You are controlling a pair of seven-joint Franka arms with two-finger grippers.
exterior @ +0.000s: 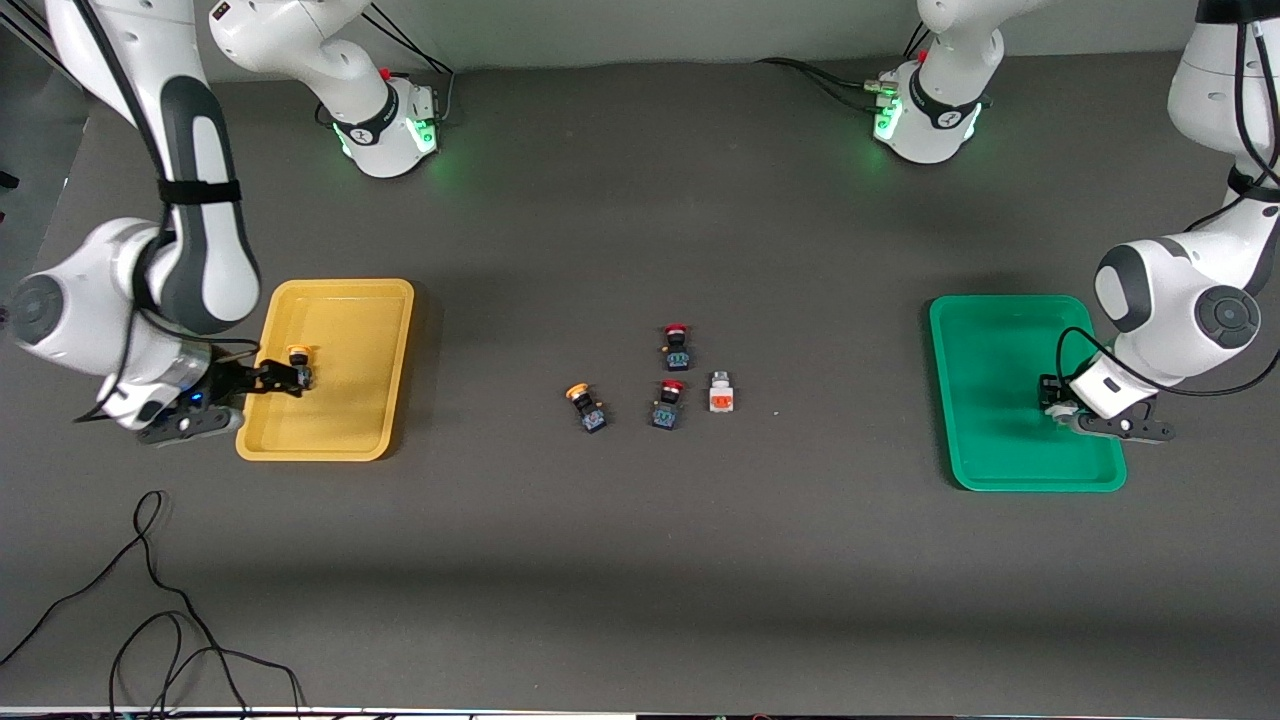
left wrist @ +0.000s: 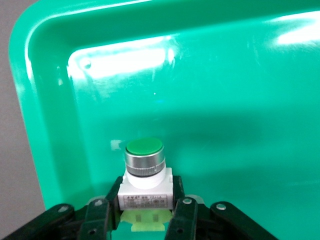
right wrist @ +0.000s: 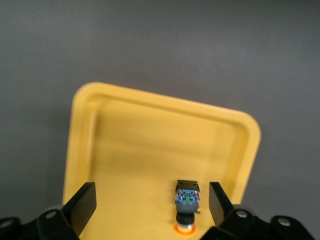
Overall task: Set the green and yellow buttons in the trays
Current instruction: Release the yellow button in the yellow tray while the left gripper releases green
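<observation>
Now one drop is done and the other is underway: the right end effector [right wrist: 150, 207] is moving open well above a yellow button [right wrist: 187, 200] in the yellow tray [exterior: 345, 440]; the left end effector [left wrist: 142, 212], clenched on a green button [left wrist: 145, 167] over the green tray [exterior: 985, 440], should open next.

Counted contents: 2 trays, 1 yellow tray [exterior: 340, 300] and 1 green tray [exterior: 985, 400]. 6 pushbuttons: 2 yellow-capped buttons, 1 in the yellow tray [exterior: 299, 358] and 1 on the table [exterior: 586, 405]; 2 red-capped buttons [exterior: 676, 346] [exterior: 669, 403]; 1 white button with an orange face [exterior: 721, 393]; 1 green-capped white button [left wrist: 144, 167].
</observation>
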